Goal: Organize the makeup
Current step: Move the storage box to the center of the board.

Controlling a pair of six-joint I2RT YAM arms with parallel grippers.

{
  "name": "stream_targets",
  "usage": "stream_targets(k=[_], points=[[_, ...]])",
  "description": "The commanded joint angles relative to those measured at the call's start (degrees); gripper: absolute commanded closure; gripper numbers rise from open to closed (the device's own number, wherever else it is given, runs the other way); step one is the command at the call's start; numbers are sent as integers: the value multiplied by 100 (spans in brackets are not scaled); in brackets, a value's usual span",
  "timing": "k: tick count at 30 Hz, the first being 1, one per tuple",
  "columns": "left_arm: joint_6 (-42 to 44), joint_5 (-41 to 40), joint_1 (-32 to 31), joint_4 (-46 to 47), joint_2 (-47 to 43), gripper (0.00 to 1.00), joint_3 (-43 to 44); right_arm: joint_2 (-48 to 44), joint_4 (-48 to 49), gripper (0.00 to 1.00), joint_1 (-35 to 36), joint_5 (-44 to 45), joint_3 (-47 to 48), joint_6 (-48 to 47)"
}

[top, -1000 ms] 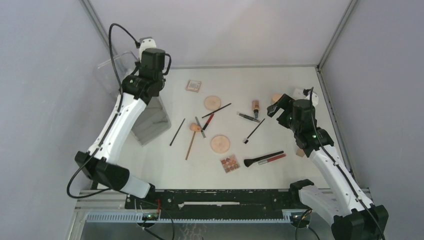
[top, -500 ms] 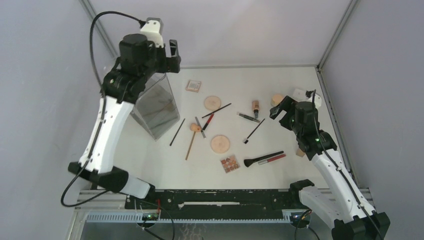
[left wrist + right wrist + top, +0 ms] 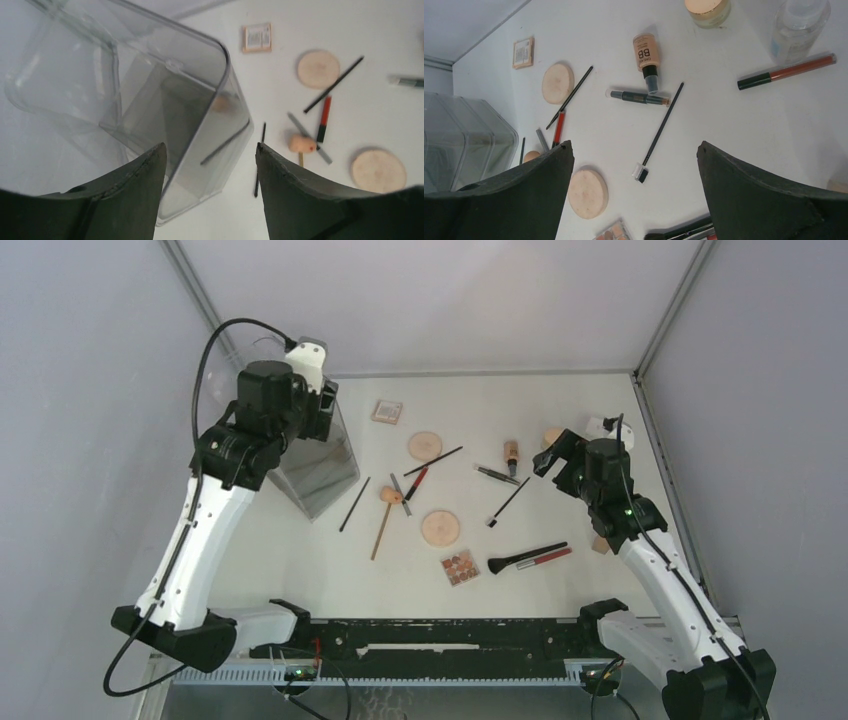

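The makeup lies scattered on the white table: two peach discs [image 3: 425,446] [image 3: 440,528], a square palette [image 3: 387,412], a tan bottle [image 3: 511,455], a jar [image 3: 707,10], thin black brushes [image 3: 354,504], a red pencil [image 3: 416,483] and a sponge [image 3: 388,496]. My left gripper [image 3: 325,410] [image 3: 210,146] hangs open above the clear organizer [image 3: 320,470] [image 3: 165,100], touching nothing. Over the right side my right gripper [image 3: 556,455] [image 3: 634,143] stands wide open and empty above a brow brush [image 3: 659,132].
A second palette [image 3: 460,567], a big black brush [image 3: 527,557] and a red pencil [image 3: 545,558] lie near the front. A clear bottle [image 3: 799,22] and a lip pencil [image 3: 786,71] sit at the far right. Grey walls close in on the left and right.
The left gripper opened and let go of the organizer, which now sits a little further right than a second ago. It rose, then came back down. The right arm barely moved.
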Motion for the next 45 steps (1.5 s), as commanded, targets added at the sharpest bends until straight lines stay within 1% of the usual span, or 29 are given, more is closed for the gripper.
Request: stream_targets(k=[1, 4, 7, 9, 12, 17, 20, 22, 25, 32, 34, 36, 39, 43, 44, 45], points=[[-43, -111, 35, -273, -7, 30, -315, -160, 198, 1, -36, 59, 28, -119], [-164, -159, 35, -235, -26, 36, -460, -158, 225, 1, -43, 64, 26, -152], [-201, -209, 33, -218, -37, 49, -544, -137, 286, 1, -45, 10, 26, -168], [-228, -284, 34, -213, -13, 53, -572, -113, 295, 1, -44, 1, 26, -146], [-222, -412, 34, -186, -8, 52, -571, -65, 317, 1, -45, -26, 26, -119], [-235, -286, 32, -32, -255, 39, -434, -68, 259, 1, -45, -5, 30, -82], [-214, -471, 33, 289, -555, 35, -521, -61, 223, 1, -45, 32, 31, -73], [-96, -627, 46, 381, -547, 35, -574, -46, 218, 1, -45, 30, 28, -58], [17, -686, 118, 225, -262, 36, -493, -9, 224, 1, -44, -19, 26, -51], [-19, -627, 165, 206, 26, 52, -617, -80, 112, 1, -45, 15, 28, -45], [-10, -660, 165, 193, 56, 58, -633, -94, 78, 1, -40, 54, 27, -58], [-5, -658, 167, 178, 77, 68, -634, -94, 74, 2, -44, 73, 30, -45], [-18, -635, 170, 182, 82, 78, -643, -87, 77, 1, -45, 67, 26, -22], [-21, -663, 168, 184, 93, 84, -654, -57, 112, 2, -45, 41, 26, -17], [-15, -676, 175, 190, 103, 83, -650, -51, 117, 2, -43, 46, 26, -15], [-11, -686, 175, 199, 111, 81, -652, -55, 107, 2, -44, 42, 32, -18]])
